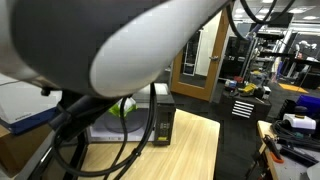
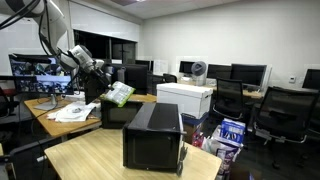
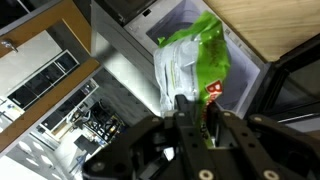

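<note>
Green-and-white packet (image 3: 195,55) hangs pinched at one end between the fingers of our gripper (image 3: 196,108), jaws closed on it; in the wrist view we see it in front of an open microwave (image 3: 245,90); in both exterior views it is held in the air by the table's (image 2: 90,155) far edge, near the black box (image 2: 153,135).

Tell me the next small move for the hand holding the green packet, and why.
Probably move the hand in through the microwave's front opening a little before letting go. The hand is shut on the green packet, which hangs in the air in front of what looks like an open microwave. It seems to sit outside the opening, so a release now would drop it.
</note>
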